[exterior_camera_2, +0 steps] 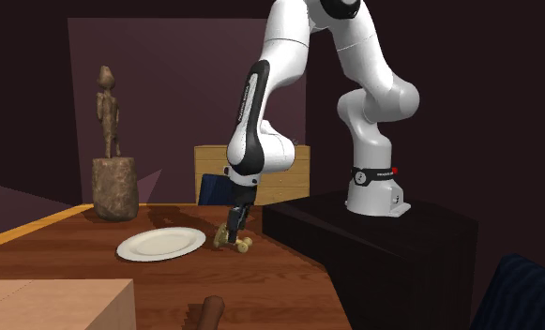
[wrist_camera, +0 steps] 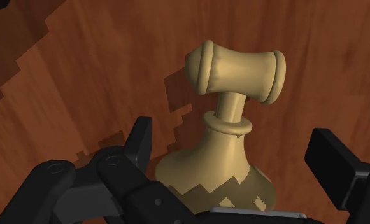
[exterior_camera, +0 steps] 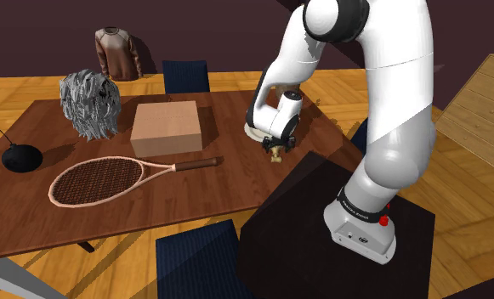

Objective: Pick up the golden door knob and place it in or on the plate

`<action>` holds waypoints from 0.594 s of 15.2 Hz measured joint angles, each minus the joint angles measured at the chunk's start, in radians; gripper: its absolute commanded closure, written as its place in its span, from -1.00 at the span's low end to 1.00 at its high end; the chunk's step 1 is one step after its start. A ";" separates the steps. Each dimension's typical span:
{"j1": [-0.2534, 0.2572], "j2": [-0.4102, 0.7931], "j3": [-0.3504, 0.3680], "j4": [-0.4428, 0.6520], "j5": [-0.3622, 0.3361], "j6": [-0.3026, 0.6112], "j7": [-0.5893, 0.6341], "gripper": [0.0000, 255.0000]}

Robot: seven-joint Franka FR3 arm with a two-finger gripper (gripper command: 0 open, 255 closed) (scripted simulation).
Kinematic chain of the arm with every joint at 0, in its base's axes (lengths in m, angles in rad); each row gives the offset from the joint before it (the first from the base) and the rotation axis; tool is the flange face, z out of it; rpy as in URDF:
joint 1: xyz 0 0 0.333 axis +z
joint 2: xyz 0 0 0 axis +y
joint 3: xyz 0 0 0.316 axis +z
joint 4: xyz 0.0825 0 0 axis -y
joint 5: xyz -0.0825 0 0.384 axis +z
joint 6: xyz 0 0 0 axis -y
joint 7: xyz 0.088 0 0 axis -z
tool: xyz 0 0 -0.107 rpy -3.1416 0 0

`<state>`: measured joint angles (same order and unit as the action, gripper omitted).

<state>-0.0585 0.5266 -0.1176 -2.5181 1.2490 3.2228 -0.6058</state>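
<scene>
Right now I'm at the grasp. The claw (exterior_camera_2: 234, 227) is spread wide astride the door knob (wrist_camera: 231, 76), not yet touching it. The knob sits on the table (exterior_camera_2: 289, 281), just beside the plate (exterior_camera_2: 162, 245). Next I'd pinch, lift and carry it to the plate. It's pale gold, with a flared base, thin neck and barrel crossbar.

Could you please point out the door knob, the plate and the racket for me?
Door knob (wrist_camera: 235, 71): wrist view, on its crossbar handle.
Plate (exterior_camera_2: 160, 244): second exterior view, on its bare middle.
Racket (exterior_camera: 96, 181): shoulder view, on its strings.
</scene>
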 measured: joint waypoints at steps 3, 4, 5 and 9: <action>-0.126 0.050 0.116 0.043 0.044 0.058 -0.084 -1.00; -0.155 0.058 0.145 0.049 0.050 0.073 -0.098 -1.00; -0.164 0.062 0.154 0.052 0.051 0.078 -0.102 -1.00; -0.183 0.067 0.172 0.055 0.053 0.087 -0.108 -1.00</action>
<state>-0.2419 0.5934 0.0546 -2.4627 1.3019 3.3103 -0.7140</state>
